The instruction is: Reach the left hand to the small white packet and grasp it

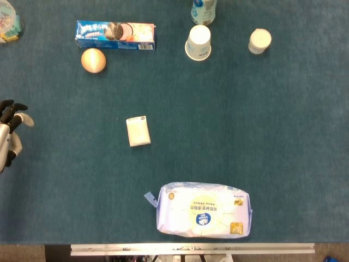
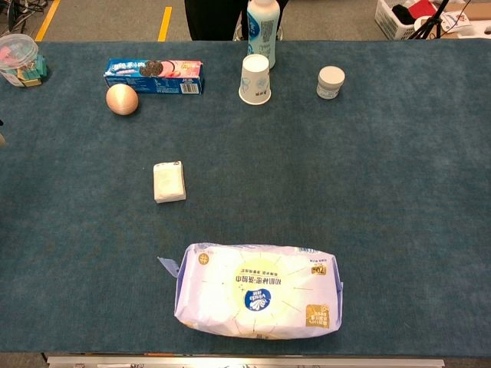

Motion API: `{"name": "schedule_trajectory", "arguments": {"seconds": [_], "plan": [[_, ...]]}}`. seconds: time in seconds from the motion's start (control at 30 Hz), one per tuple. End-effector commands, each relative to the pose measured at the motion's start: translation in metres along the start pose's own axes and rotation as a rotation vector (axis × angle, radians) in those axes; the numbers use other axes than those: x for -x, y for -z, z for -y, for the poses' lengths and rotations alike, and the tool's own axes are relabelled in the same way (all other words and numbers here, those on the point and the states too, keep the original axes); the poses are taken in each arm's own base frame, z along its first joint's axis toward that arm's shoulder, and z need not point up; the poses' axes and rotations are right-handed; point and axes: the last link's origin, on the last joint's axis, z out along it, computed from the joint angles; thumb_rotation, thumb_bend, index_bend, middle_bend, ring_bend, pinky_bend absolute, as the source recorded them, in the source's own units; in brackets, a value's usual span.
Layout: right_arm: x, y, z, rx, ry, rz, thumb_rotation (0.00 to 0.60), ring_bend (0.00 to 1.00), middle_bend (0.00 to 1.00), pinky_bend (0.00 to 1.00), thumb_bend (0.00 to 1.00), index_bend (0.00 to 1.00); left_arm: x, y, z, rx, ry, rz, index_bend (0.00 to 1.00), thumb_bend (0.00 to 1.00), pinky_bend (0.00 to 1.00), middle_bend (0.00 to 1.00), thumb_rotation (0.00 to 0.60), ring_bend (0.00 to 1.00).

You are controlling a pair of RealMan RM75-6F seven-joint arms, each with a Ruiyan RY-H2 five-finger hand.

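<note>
Blue surface (image 1: 245,136): left hand (image 1: 10,136) at its edge, fingers apart, empty; reaching across to the small white packet (image 1: 138,131) comes next.

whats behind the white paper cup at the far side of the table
A white plastic bottle with a blue label stands just behind the white paper cup. The cup covers the bottle's base in the chest view, so contact can't be judged.

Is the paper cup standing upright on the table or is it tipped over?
Upside down: the paper cup stands on its open rim, base up, in both views.
</note>
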Motion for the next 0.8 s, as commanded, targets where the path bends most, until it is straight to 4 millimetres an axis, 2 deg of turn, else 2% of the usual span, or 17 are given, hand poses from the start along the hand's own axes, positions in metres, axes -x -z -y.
{"name": "schedule_trajectory", "arguments": {"seconds": [0.03,0.4,0.63,0.8], "plan": [[0.000,0.000,0.000,0.000,-0.001,-0.001,0.600,0.25,0.44,0.21,0.06,0.59,0.000,0.000,0.000,-0.001,0.000,-0.001,0.44,1.00,0.36,0.28,0.600,0.18],[-0.001,-0.001,0.000,-0.002,-0.004,-0.005,0.600,0.25,0.44,0.21,0.06,0.59,0.002,0.002,-0.003,0.022,0.018,0.018,0.44,1.00,0.36,0.29,0.600,0.18],[-0.006,0.001,0.001,-0.001,-0.004,-0.030,0.600,0.25,0.44,0.21,0.06,0.59,0.010,0.002,-0.007,0.047,0.023,0.046,0.44,1.00,0.36,0.29,0.600,0.19],[-0.008,0.002,0.002,-0.002,-0.003,-0.040,0.600,0.25,0.44,0.21,0.06,0.59,0.018,0.003,-0.016,0.091,0.044,0.068,0.49,1.00,0.34,0.29,0.600,0.16]]}}
